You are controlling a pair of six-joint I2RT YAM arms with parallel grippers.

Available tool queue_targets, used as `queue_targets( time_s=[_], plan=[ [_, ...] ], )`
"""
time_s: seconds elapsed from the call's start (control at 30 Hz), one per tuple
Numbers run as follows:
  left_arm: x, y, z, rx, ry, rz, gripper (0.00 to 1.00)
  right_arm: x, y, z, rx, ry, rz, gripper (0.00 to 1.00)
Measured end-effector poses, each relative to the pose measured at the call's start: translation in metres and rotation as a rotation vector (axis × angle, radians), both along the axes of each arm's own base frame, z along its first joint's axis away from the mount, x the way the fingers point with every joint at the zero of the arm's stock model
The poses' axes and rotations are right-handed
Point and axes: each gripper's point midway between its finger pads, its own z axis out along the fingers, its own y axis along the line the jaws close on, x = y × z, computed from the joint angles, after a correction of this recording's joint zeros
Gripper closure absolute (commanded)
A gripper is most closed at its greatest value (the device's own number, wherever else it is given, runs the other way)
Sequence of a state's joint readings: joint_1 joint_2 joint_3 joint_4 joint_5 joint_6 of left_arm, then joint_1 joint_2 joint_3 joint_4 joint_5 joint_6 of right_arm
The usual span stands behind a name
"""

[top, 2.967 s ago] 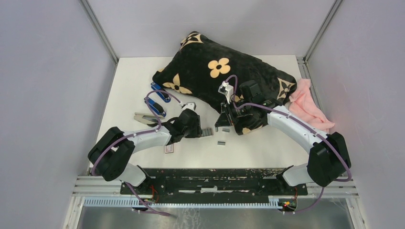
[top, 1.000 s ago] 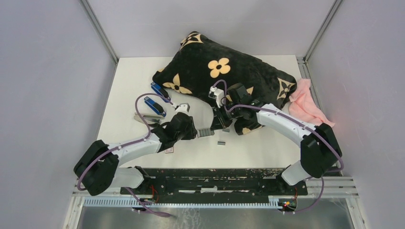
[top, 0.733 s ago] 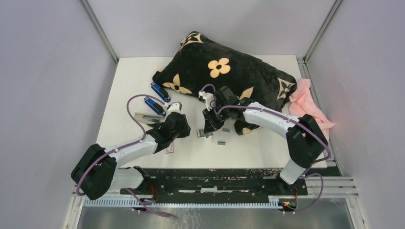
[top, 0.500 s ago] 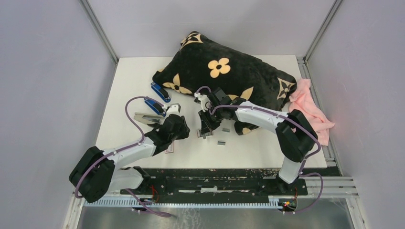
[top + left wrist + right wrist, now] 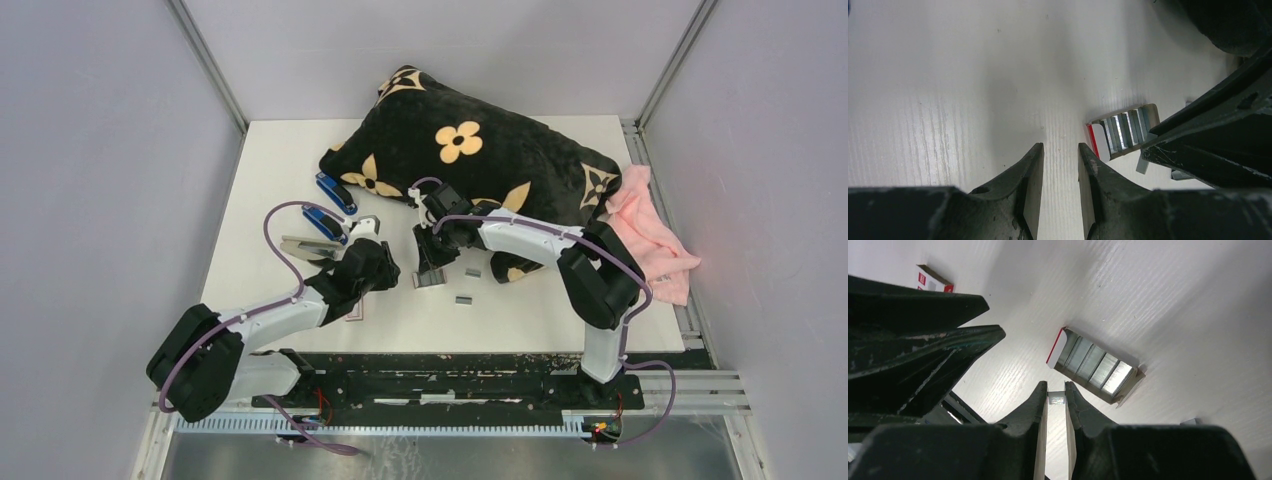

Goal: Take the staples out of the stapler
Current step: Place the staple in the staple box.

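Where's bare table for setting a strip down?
Free: far-left table corner, bordered by pillow and blue stapler; near-right stretch between pillow and table edge. Crowded: centre, where left pincer and right pincer meet around the staple box and loose staples.

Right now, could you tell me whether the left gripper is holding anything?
No, the left wrist view shows the left gripper with its jaws slightly apart and only the white table visible between them.
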State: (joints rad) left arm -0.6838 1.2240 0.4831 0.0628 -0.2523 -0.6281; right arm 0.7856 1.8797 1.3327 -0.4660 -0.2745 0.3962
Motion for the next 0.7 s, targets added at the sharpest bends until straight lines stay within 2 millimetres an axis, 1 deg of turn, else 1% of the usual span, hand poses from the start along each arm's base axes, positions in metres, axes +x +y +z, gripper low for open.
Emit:
queue_targets(
  time_s=[0.27,0.53,0.7],
  plan=[
    [0.000,0.000,0.001,-0.002,-0.002,0.000,0.62,0.002,0.001,-0.011,-0.027,0.044,-0.080,0.79],
    [-0.003,0.002,-0.002,0.001,0.003,-0.002,0.62,0.004,0.005,-0.007,-0.019,0.062,-0.131,0.78],
    [-0.005,0.001,-0.001,-0.008,0.002,-0.010,0.62,0.005,0.007,-0.012,-0.021,0.081,-0.151,0.79]
  ],
)
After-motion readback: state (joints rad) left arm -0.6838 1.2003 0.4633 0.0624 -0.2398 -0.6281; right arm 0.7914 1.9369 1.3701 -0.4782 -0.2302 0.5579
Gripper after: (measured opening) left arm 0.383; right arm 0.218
